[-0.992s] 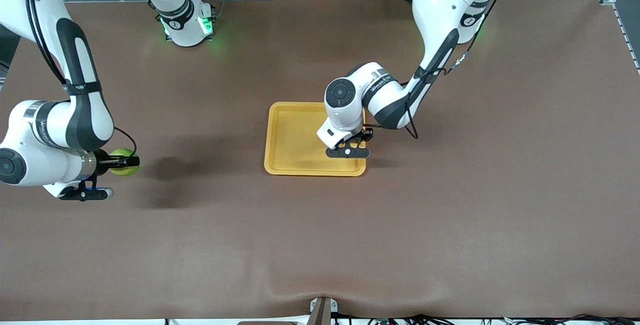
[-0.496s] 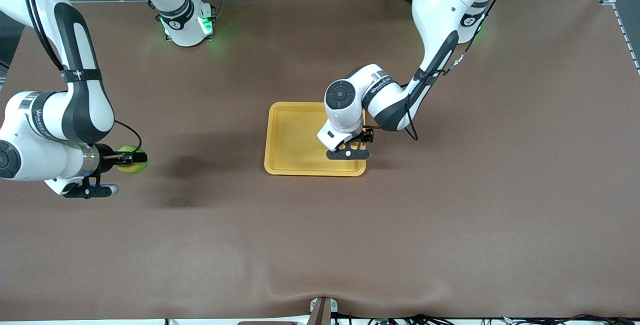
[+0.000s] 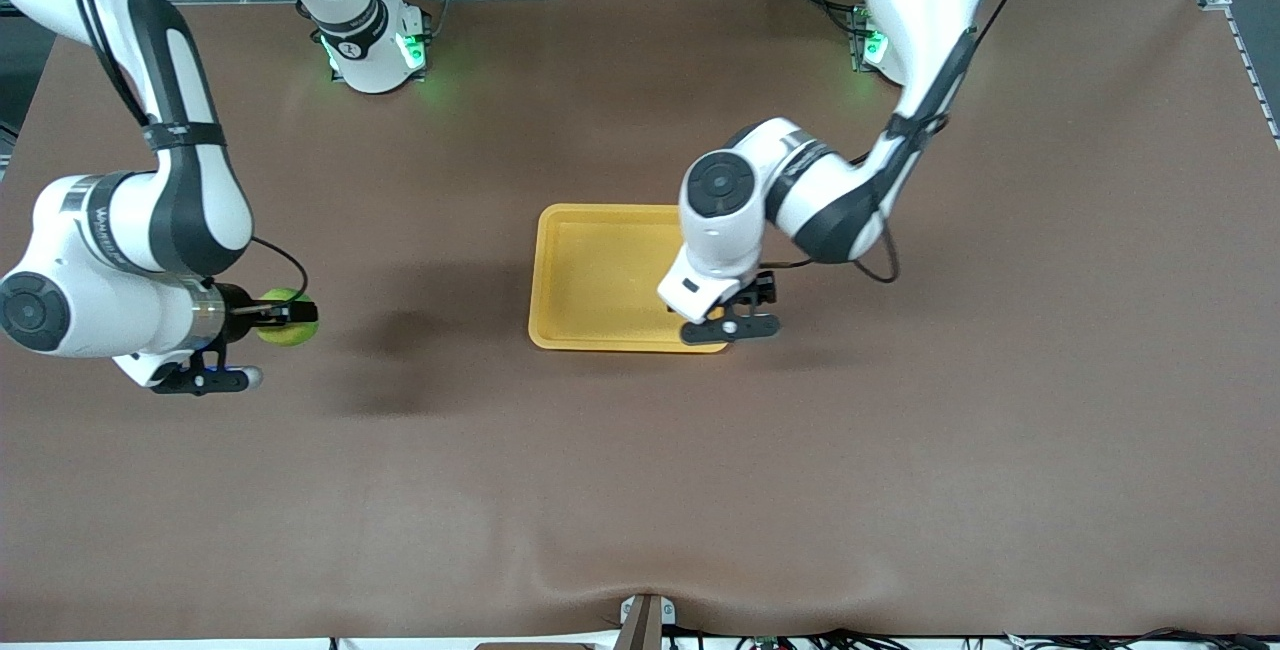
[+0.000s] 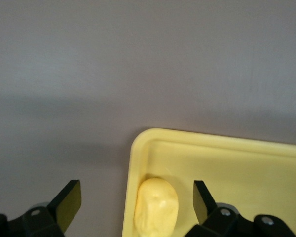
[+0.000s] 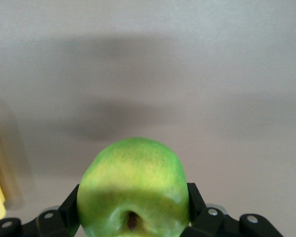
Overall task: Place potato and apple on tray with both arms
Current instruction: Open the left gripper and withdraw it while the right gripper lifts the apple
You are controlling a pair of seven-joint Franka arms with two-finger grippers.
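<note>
Potato (image 4: 156, 206) in tray (image 4: 227, 143) corner.

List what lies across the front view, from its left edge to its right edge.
right gripper shut on the apple → tray → left gripper, open over the tray's corner where the potato lies.

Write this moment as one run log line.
potato: in tray corner | left gripper: open above potato | right gripper: holds apple over table
</note>
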